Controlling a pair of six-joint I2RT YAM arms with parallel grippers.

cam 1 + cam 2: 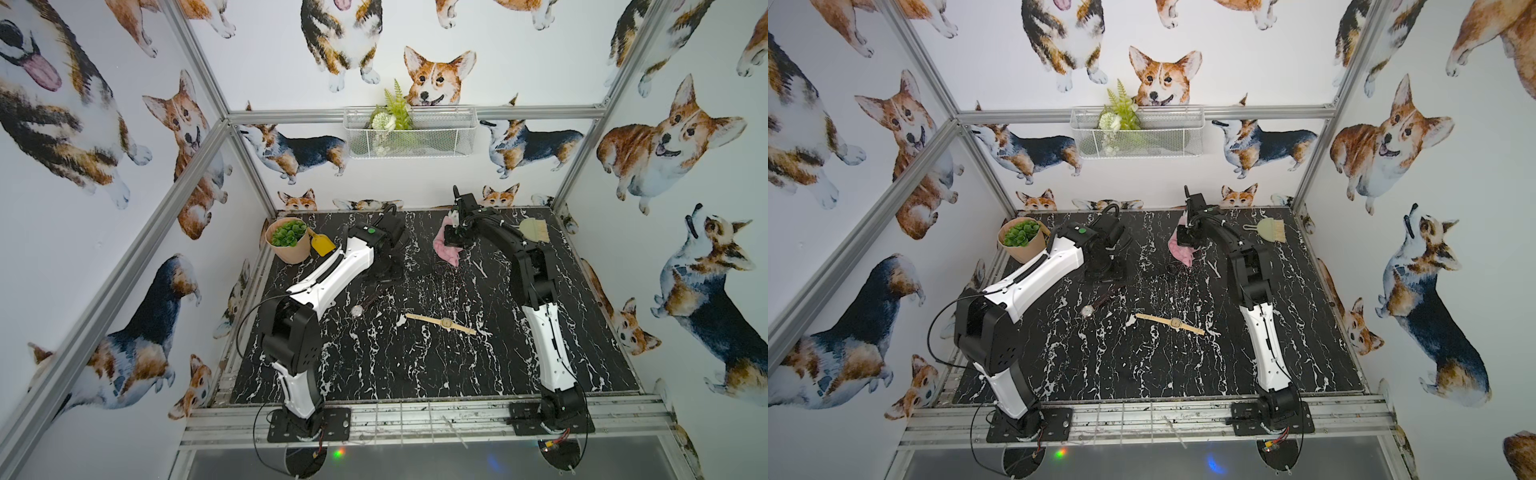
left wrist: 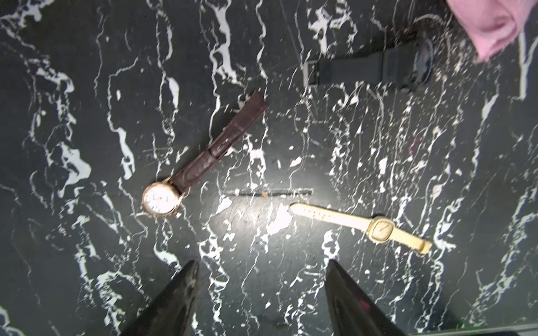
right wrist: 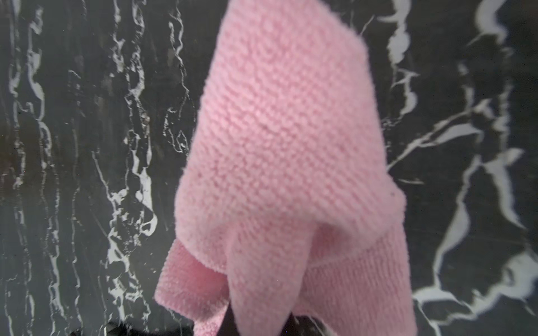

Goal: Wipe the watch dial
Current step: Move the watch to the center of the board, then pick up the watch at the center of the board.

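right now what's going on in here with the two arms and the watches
The right tool is shut on a pink cloth, which hangs from it near the back of the marble table. The left tool is open and empty, hovering over the table. Three watches lie flat there: a brown-strap watch, a gold watch and a black watch. The cloth's lower end is close to the black watch; whether it touches it is unclear.

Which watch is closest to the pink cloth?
The black-strapped watch, right beside the pink cloth; the brown-strapped watch and the gold watch lie farther off.
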